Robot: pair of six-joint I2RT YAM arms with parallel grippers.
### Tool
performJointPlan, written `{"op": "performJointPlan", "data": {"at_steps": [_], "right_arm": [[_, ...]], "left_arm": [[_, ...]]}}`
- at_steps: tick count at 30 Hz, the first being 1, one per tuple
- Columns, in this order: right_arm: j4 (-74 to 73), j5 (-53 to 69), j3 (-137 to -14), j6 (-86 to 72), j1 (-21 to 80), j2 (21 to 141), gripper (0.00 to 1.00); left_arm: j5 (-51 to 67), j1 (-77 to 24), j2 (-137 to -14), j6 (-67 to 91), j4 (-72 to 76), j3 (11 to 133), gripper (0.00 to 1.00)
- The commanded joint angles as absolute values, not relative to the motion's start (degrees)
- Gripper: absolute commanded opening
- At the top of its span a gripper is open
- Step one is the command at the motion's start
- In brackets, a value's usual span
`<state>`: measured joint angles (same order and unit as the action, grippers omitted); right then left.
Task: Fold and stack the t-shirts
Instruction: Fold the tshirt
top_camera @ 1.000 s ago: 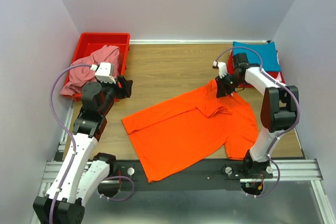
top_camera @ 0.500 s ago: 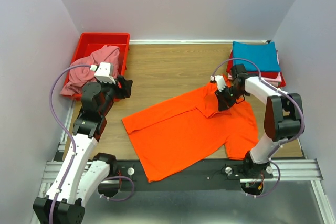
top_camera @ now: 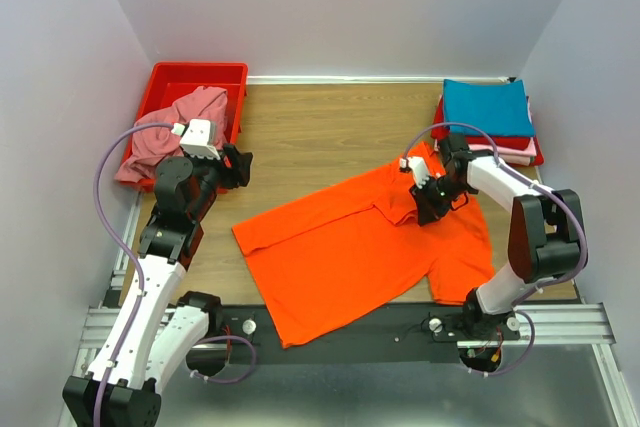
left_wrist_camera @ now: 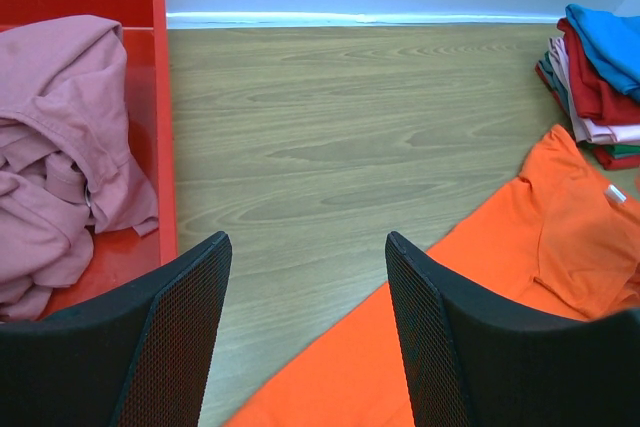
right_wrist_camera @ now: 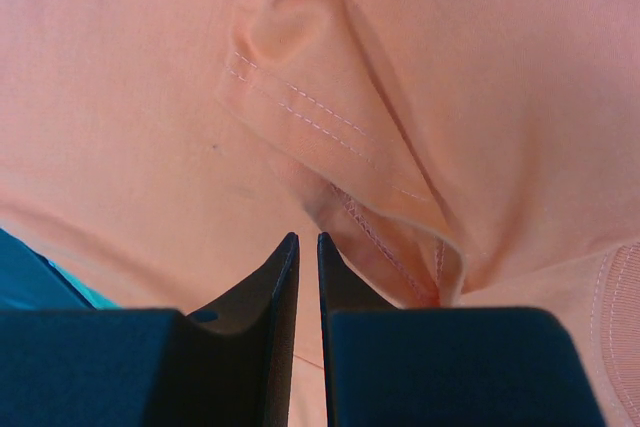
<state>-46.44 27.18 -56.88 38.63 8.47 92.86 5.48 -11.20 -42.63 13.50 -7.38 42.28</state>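
The bright orange cloth t-shirt (top_camera: 350, 247), spread on the brown wooden table (top_camera: 320, 132), looks light and limp, best held at its stitched shoulder seam, where the right gripper (top_camera: 428, 209) hovers shut over a fold; the left gripper (left_wrist_camera: 305, 247) hangs agape.

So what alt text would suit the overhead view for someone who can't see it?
An orange t-shirt lies spread on a wooden table; the robot's right end effector hovers empty over it. The left end effector hangs open beside a red bin holding a pink t-shirt; folded t-shirts sit stacked far right.
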Motion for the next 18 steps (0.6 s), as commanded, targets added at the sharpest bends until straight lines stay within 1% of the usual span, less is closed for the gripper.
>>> {"op": "performJointPlan", "data": {"at_steps": [1, 7, 8, 9, 10, 12, 18], "right_arm": [[-47.2, 27.9, -57.5, 38.7, 8.9, 90.9, 0.19], [-49.3, 30.6, -60.7, 38.8, 9.1, 88.5, 0.2], [-49.3, 31.3, -61.7, 38.8, 9.2, 87.9, 0.21], [-49.4, 31.4, -62.3, 38.7, 9.5, 87.8, 0.25], [-49.2, 31.3, -62.9, 38.6, 9.8, 87.9, 0.27], [-48.9, 30.3, -65.2, 38.3, 9.9, 89.5, 0.3], [-45.4, 24.7, -68.8, 35.6, 9.9, 96.1, 0.28]], "left_arm": [[6.0, -11.0, -41.7, 13.1, -6.2, 41.6, 0.71], [6.2, -10.9, -41.9, 13.1, -6.3, 41.5, 0.71], [6.2, -11.0, -41.9, 13.0, -6.2, 41.5, 0.71], [6.2, -11.0, -41.9, 13.0, -6.2, 41.6, 0.71], [6.1, -11.0, -41.9, 13.0, -6.2, 41.5, 0.71], [6.2, -10.9, -42.0, 13.0, -6.2, 41.5, 0.71], [6.1, -11.0, -41.9, 13.0, -6.2, 41.5, 0.71]]}}
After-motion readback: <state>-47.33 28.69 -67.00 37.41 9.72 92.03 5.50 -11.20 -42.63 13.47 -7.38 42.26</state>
